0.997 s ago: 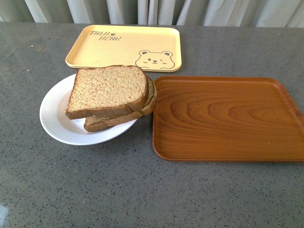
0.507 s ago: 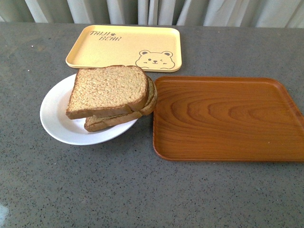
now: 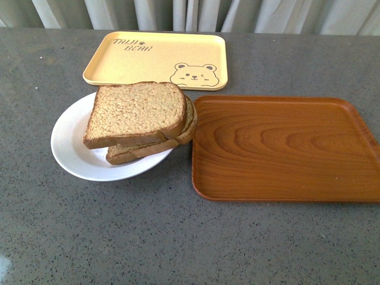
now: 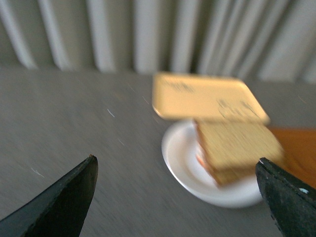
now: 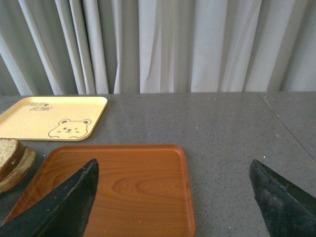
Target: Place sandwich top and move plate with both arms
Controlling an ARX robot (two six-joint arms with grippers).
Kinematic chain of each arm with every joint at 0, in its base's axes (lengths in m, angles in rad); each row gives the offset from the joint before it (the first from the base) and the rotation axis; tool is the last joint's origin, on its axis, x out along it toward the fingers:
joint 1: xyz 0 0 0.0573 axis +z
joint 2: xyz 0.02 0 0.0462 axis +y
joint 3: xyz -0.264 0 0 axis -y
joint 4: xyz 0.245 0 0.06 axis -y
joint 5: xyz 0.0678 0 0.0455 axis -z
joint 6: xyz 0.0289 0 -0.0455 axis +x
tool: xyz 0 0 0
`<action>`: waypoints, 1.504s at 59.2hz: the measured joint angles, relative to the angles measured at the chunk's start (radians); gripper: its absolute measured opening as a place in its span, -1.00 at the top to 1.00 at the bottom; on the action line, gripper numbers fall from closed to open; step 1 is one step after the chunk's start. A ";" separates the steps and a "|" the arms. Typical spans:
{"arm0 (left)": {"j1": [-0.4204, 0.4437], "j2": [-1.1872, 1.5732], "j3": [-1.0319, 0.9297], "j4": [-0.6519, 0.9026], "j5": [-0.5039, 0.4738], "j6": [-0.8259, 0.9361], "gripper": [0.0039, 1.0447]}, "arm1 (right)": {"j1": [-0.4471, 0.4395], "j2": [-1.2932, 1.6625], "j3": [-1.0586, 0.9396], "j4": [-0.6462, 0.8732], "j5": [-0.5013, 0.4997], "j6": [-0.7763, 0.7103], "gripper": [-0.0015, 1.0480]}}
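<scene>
Both left pincer [image 4: 176, 159] and right pincer [image 5: 173, 161] gape apart; sandwich top [image 3: 133, 113] covers most of lower slice [image 3: 138, 152].

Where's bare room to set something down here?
Brown wooden tray, right of the plate: bare. Cream bear tray behind the plate: bare. Open table along the near edge. Crowded: the plate, covered by stacked bread and close to both trays.

I read one marking only: brown lettering, roughly "TAIJI BEAR", two lines, on cream tray [image 3: 155, 59], near its 10 o'clock corner. Nothing else legible.
</scene>
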State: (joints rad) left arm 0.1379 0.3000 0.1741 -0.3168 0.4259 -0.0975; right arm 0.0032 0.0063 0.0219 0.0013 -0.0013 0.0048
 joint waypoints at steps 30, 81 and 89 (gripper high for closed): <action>0.147 1.115 0.266 0.726 0.147 -0.210 -0.83 | 0.000 -0.001 0.000 0.000 0.001 0.000 -0.82; 0.062 1.704 0.337 1.093 0.172 -0.518 -0.83 | 0.000 -0.001 0.000 0.000 0.001 0.000 -0.82; 0.027 1.717 0.345 1.112 0.159 -0.546 -0.83 | 0.000 -0.001 0.000 0.000 0.001 0.000 -0.82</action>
State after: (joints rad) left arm 0.1646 2.0174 0.5194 0.7952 0.5846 -0.6437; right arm 0.0032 0.0055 0.0219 0.0013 -0.0006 0.0048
